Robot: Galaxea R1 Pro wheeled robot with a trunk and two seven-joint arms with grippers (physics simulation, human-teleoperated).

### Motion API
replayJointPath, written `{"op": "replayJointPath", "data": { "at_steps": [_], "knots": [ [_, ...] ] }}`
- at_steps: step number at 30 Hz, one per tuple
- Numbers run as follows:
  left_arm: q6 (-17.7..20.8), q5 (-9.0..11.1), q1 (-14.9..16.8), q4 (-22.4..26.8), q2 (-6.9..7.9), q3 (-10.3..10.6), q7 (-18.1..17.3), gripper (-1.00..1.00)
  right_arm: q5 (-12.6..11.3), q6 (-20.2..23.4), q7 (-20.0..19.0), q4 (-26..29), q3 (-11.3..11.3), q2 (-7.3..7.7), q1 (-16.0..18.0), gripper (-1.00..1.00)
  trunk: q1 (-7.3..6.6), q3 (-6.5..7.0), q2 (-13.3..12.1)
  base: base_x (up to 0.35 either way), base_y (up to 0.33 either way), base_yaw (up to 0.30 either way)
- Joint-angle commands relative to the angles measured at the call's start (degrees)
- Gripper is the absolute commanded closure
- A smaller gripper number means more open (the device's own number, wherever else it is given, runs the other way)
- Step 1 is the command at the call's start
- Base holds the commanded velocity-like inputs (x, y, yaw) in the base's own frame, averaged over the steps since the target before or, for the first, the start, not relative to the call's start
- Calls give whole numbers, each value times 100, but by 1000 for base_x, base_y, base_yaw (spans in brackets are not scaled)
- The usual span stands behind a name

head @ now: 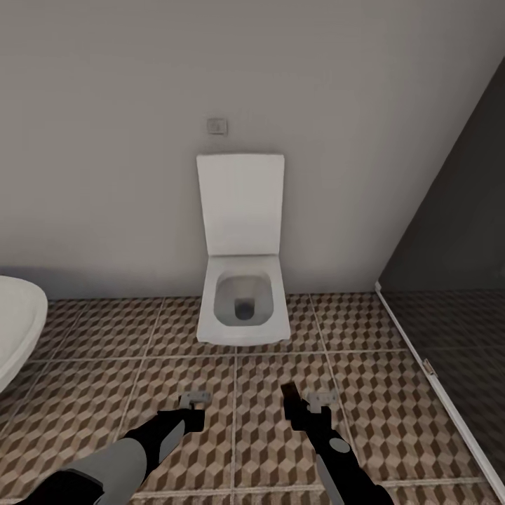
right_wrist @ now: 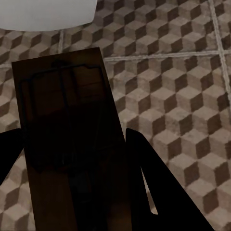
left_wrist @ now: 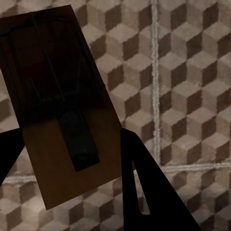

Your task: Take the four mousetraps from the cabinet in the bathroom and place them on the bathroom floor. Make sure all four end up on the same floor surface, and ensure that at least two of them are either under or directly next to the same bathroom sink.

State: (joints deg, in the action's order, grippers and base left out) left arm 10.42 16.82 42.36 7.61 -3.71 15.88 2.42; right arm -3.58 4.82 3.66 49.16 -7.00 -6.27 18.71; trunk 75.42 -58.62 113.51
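Grippers left (head: 194, 400) and right (head: 313, 402) each clamp a flat dark-brown mousetrap (left_wrist: 57, 106) (right_wrist: 72, 144) lengthwise, above cube-patterned brown-beige floor tiles (head: 365, 393), facing the white square toilet (head: 242, 308).

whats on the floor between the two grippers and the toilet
Nothing: in the head view the patterned bathroom floor lies bare between the left gripper, the right gripper and the toilet.
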Motion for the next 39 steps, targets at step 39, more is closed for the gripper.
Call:
{"op": "replayJointPath", "data": {
  "at_steps": [39],
  "knots": [
    [-32,58,2,16,-5,47,-35,100,-55,28,47,15,-28,3,1,100,725,-876,1327,0,0,0]
  ]
}}
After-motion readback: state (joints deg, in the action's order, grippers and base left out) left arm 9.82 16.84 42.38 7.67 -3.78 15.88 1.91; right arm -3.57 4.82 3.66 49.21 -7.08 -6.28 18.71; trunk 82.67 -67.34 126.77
